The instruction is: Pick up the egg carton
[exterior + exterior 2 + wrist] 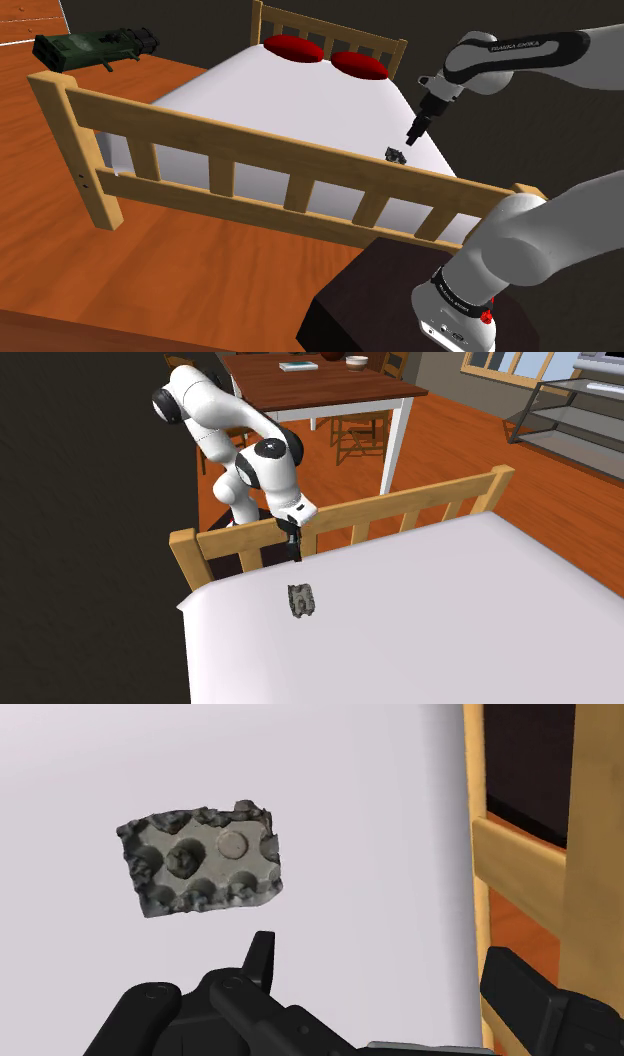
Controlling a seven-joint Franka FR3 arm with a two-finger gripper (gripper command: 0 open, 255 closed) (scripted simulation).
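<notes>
The egg carton (396, 154) is a small grey moulded tray lying flat on the white mattress (290, 100), close to the bed's wooden end rail. It is also on the sheet in the second exterior view (302, 600). In the wrist view its cups face up (200, 859). My black gripper (413, 135) hangs a little above the sheet, between the carton and the rail (294, 548). Its fingers stand apart, open (385, 969), with nothing between them. The carton lies ahead of the fingertips and to one side, untouched.
The slatted wooden rail (300, 150) runs across the bed end, close beside the gripper (520, 854). Two red pillows (293, 47) lie by the headboard. A dark green object (95, 45) sits on the wood floor. A dining table (320, 387) stands behind the arm.
</notes>
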